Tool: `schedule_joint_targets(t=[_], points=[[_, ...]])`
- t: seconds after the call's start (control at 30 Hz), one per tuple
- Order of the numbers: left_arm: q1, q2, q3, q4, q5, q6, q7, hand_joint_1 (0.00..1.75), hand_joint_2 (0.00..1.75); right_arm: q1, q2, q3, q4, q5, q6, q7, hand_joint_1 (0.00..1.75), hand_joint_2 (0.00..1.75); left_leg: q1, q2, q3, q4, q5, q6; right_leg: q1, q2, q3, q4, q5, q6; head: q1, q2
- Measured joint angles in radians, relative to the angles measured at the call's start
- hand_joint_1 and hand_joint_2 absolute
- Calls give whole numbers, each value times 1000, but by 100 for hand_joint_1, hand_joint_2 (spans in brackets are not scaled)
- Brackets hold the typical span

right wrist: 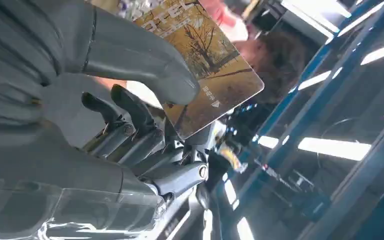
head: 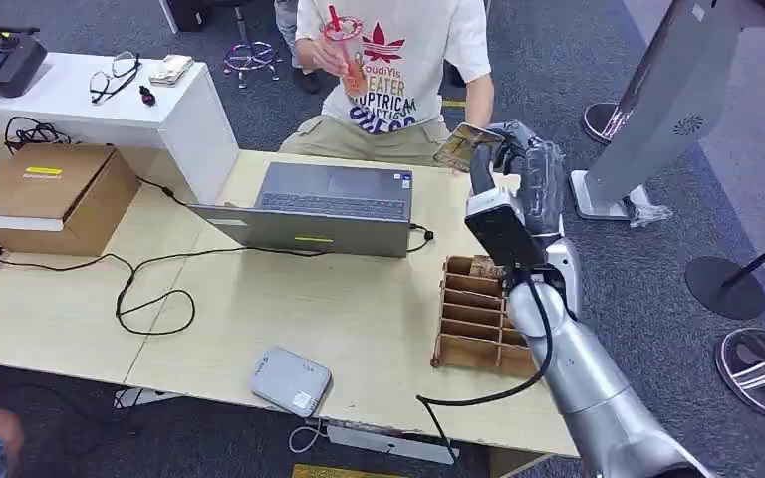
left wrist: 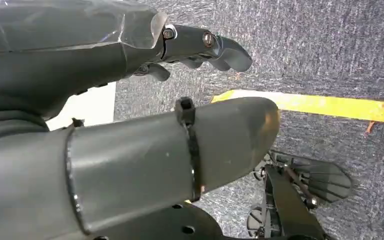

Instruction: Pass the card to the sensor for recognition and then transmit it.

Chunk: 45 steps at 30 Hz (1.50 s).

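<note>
One raised right hand (head: 518, 159), thumb and fingers pinching card (head: 463, 145) toward person (head: 398, 70).

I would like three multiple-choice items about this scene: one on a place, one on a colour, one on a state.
1. Where does the wooden slotted holder stand?
A. on the white cabinet
B. on the table, right of the laptop
C. on the floor

2. What colour is the small sensor box near the table's front edge?
A. red
B. black
C. grey

3. What does the right hand do?
A. holds the card
B. hangs empty
C. presses the laptop

Key: 1 B, it stands beside the laptop; 2 C, grey casing; 3 A, thumb lies on the card.
</note>
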Motion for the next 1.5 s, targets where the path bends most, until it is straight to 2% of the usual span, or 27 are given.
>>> schedule_joint_targets(t=[0.13, 0.3, 0.43, 0.57, 0.67, 0.7, 0.73, 0.77, 0.9, 1.07, 1.27, 1.5], points=[[-4, -1, -1, 0, 0, 0, 2, 0, 0, -42, 17, 1, 88, 94, -94, 6, 175, 175, 0, 0, 0, 0, 0, 0, 0, 0, 0, 0, 0, 0, 0, 0], [-6, -2, -2, 0, 0, 3, 3, 0, 0, -69, 43, 2, 189, 155, -158, -15, 175, 175, 0, 0, 0, 0, 0, 0, 0, 0, 0, 0, 0, 0, 0, 0], [-5, -2, -2, 0, 6, 5, 5, 0, 0, -70, 70, -3, 246, 267, -168, -22, 175, 175, 0, 0, 0, 0, 0, 0, 0, 0, 0, 0, 0, 0, 0, 0], [-4, -2, -2, 0, 6, 3, -6, 0, 0, -55, 105, -53, 276, 394, -168, -36, 175, 175, 0, 0, 0, 0, 0, 0, 0, 0, 0, 0, 0, 0, 0, 0], [-4, -2, -2, 0, 6, 2, -10, 0, 0, -39, 127, -103, 291, 472, -168, -71, 175, 175, 0, 0, 0, 0, 0, 0, 0, 0, 0, 0, 0, 0, 0, 0], [-4, -2, -2, 0, 6, 2, -11, 0, 0, -31, 137, -127, 294, 498, -169, -82, 77, 175, 0, 0, 0, 0, 0, 0, 0, 0, 0, 0, 0, 0, 0, 0], [-4, -2, -2, 0, 6, 2, -11, 0, 0, -23, 146, -148, 297, 511, -169, -89, 7, 175, 0, 0, 0, 0, 0, 0, 0, 0, 0, 0, 0, 0, 0, 0], [-4, -2, -2, 0, 6, 2, -11, 0, 0, -17, 154, -164, 300, 521, -169, -95, 0, 175, 0, 0, 0, 0, 0, 0, 0, 0, 0, 0, 0, 0, 0, 0], [-4, -2, -2, 0, 6, 2, -11, 0, 0, 2, 179, -221, 321, 544, -169, -97, 0, 175, 0, 0, 0, 0, 0, 0, 0, 0, 0, 0, 0, 0, 0, 0], [-4, -2, -2, 0, 6, 2, -13, 0, 0, 3, 192, -233, 371, 451, -168, -98, 0, 175, 0, 0, 0, 0, 0, 0, 0, 0, 0, 0, 0, 0, 0, 0], [-4, -2, -2, 0, 9, 0, -21, 0, 0, 20, 188, -191, 366, 269, -147, -74, 0, 175, 0, 0, 0, 0, 0, 0, 0, 0, -1, 0, 0, 0, 0, 0], [4, -1, -2, -1, 30, -6, -37, 0, 0, 79, 154, -142, 245, 88, -48, -65, 0, 175, 0, 0, 0, 0, 0, 0, 0, 0, -1, 0, 0, 0, 0, 0]])
